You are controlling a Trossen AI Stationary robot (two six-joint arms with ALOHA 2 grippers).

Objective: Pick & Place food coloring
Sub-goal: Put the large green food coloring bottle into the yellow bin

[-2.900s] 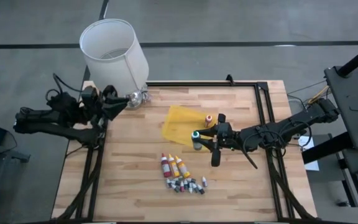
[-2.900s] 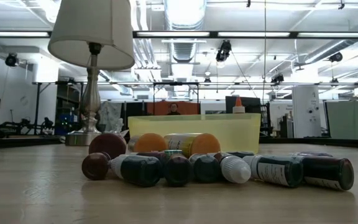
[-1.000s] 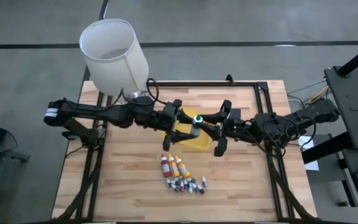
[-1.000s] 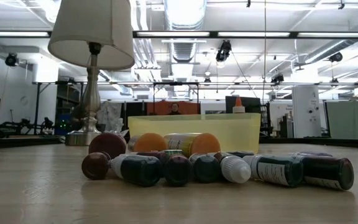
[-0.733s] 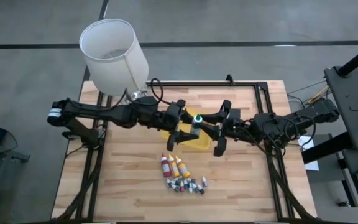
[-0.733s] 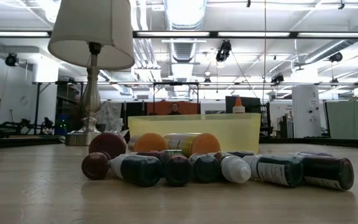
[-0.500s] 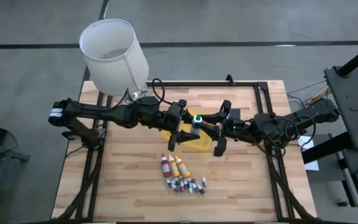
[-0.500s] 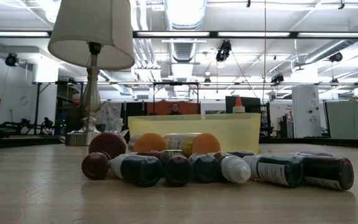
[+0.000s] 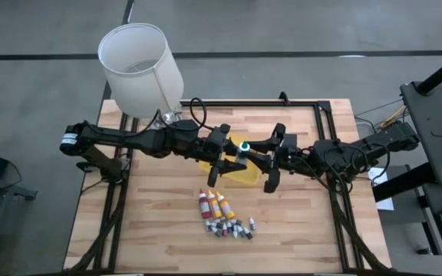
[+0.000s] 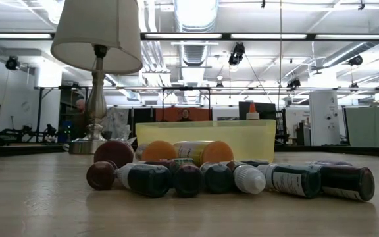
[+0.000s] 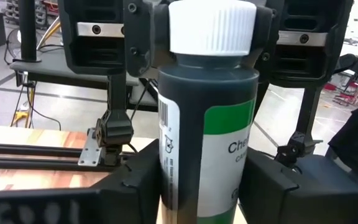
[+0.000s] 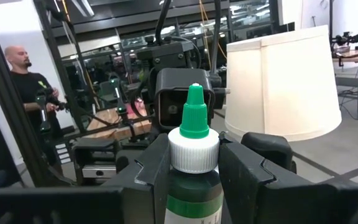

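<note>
A dark bottle of green food coloring [image 9: 242, 151] with a white cap and green tip stands upright in the air over the yellow tray [image 9: 240, 177]. My left gripper [image 9: 225, 159] and my right gripper [image 9: 262, 158] meet at it from opposite sides, both shut on it. Red, orange and yellow squeeze bottles [image 9: 215, 203] and several tiny vials [image 9: 232, 228] lie on the wood near the front. They fill the foreground of the low view [image 10: 229, 178]. An orange-tipped bottle [image 10: 252, 110] stands in the tray. My left gripper pinches the bottle's lower body [image 11: 166, 180] between its two fingers [image 11: 129, 186], coming level from the table's left. The bottle stands upright, clear of the tray. My right gripper pinches the bottle just under the white cap [image 12: 193, 152] between its fingers [image 12: 247, 180], level from the table's right; the bottle is upright.
A white-shaded lamp [image 9: 140, 69] stands at the table's far left corner. A black frame [image 9: 324, 130] runs along the far and right edges. A person [image 12: 30, 81] stands in the room beyond the table.
My left gripper has edged toward the table's right, up to the green bottle. My right gripper and the bottle have risen over the tray.
</note>
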